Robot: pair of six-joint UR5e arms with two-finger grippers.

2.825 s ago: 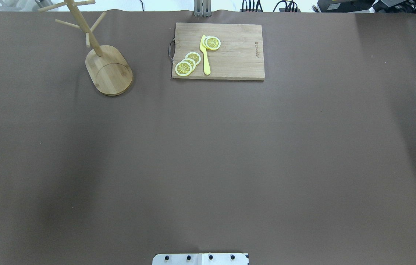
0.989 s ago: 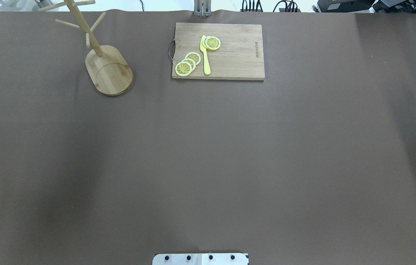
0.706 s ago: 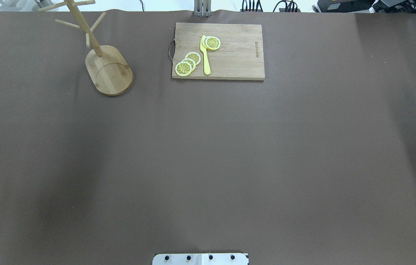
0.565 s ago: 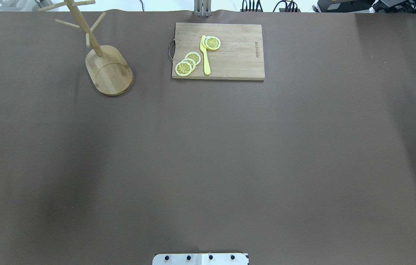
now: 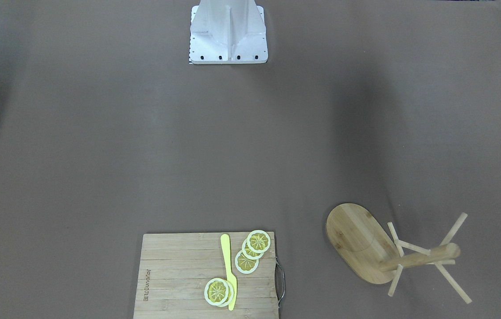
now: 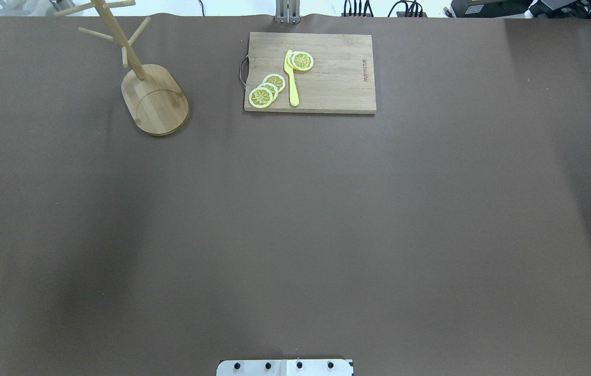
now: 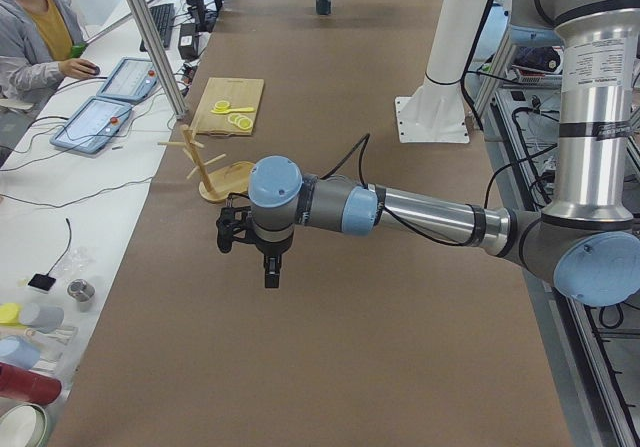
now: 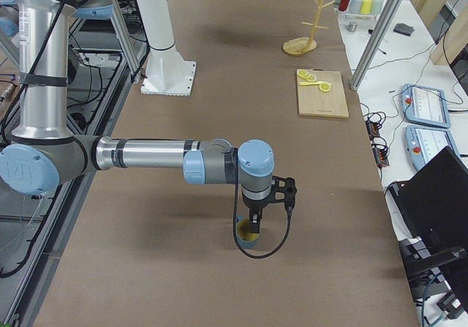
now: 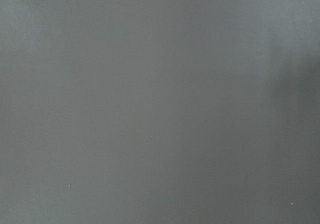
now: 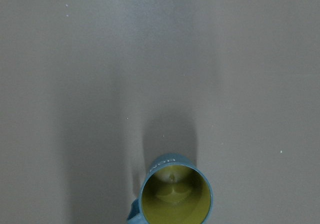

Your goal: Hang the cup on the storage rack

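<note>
Surface: a long desk [image 6: 295, 219] under a plain brown cover, with the robot's white base plate [image 6: 285, 367] at the middle of its near edge.
Cup: the cup [image 10: 175, 191] stands on the desk near the end on the robot's right, outside the overhead view and well apart from the storage rack.
Cup axis: upright, with the mouth facing up and the yellowish inside showing. In the right wrist view its handle sticks out at the lower left.
Cup writing: pale letters curve along the outer wall just under the rim, too foreshortened to read.
Storage rack: the storage rack [image 6: 162, 104] stands at the far left of the desk. The post rises from the far end of the oval base, and the thin pegs angle upward with nothing on them.
Right end effector: the right end effector [image 8: 252, 221] points down directly over the cup. I cannot tell whether its jaws are apart or together, but they do not touch the cup.
Left end effector: the left end effector [image 7: 268, 272] hangs above bare desk, near the rack. How its jaws stand cannot be told.
Cutting board: the cutting board [image 6: 334, 78] lies at the far middle of the desk and carries lemon slices [image 6: 266, 90] and a yellow knife [image 6: 292, 83]. A burnt-in mark runs along its right short edge, too small to read.
</note>
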